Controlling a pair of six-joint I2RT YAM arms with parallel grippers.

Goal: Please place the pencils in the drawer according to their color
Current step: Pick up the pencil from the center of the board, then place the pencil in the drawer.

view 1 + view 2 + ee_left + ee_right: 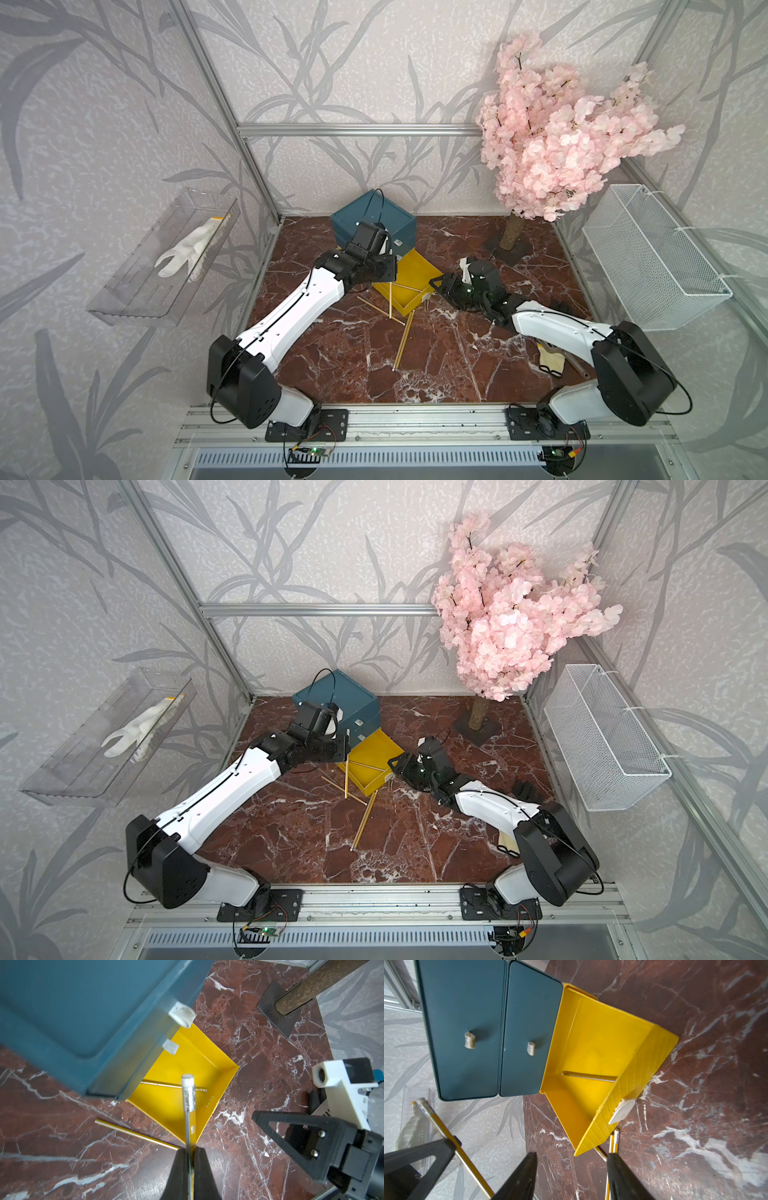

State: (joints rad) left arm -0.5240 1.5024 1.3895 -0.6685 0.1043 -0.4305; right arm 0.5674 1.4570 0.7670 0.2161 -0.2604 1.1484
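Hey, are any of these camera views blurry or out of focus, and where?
Left wrist view: the teal drawer box near the lens is smeared and soft, the yellow pencil sharper. Right wrist view: its fronts look crisp. In both top views: sharp, evenly lit.

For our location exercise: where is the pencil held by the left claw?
Seen from the left wrist, the pencil is pinched in the left claw, above the open yellow tier, beside the teal drawer.

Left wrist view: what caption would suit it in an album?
Left gripper shut on a yellow pencil, eraser end toward the open yellow tier, where another pencil lies.
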